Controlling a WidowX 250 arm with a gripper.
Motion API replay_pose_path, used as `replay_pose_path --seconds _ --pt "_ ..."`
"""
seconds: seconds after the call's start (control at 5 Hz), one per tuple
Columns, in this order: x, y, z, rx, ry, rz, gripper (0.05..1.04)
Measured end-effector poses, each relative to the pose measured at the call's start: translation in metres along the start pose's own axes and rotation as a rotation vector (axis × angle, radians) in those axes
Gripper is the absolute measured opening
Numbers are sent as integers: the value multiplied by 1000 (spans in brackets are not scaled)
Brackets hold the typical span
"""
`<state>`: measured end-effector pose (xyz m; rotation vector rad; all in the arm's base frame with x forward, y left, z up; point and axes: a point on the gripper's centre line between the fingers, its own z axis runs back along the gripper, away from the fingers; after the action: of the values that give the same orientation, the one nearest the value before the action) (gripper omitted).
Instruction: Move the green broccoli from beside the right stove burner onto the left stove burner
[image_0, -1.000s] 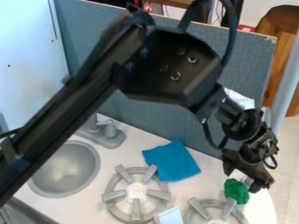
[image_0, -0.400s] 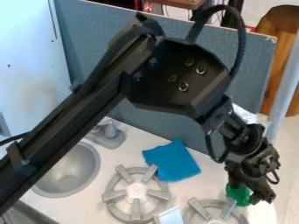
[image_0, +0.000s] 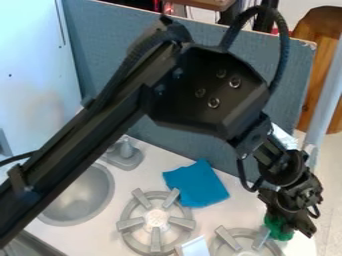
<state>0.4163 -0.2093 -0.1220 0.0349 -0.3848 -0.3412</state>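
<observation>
The black robot arm (image_0: 73, 140) slanted across the view from the lower left up to its bulky elbow joint, then bent down to the right. Its black two-finger gripper (image_0: 288, 225) hung low at the right end of the white counter (image_0: 220, 216), tilted, right at a bumpy green object (image_0: 278, 231). That object lay beside the right-hand grey toy burner (image_0: 228, 238), partly covered by the gripper; whether the jaws were apart or clamped on it could not be told.

The arm hid part of the round grey sink (image_0: 83, 197) and its left side. The bottom edge cut off the right-hand burner and a pale, flat-sided piece (image_0: 194, 247) between it and the other grey burner (image_0: 155, 241). A bright blue cloth (image_0: 195, 185) lay behind them, near the blue-grey upright panel (image_0: 194, 152).
</observation>
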Motion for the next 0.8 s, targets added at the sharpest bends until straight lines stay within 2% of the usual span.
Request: replay_pose_path --seconds 0.2,0.4,0.6,0.8 --pt "-9 4 10 -1 -4 18 345" --pt "5 28 53 1 -100 120 328" --pt "7 73 87 31 -145 249 328" --pt "-6 111 105 97 -122 350 328"
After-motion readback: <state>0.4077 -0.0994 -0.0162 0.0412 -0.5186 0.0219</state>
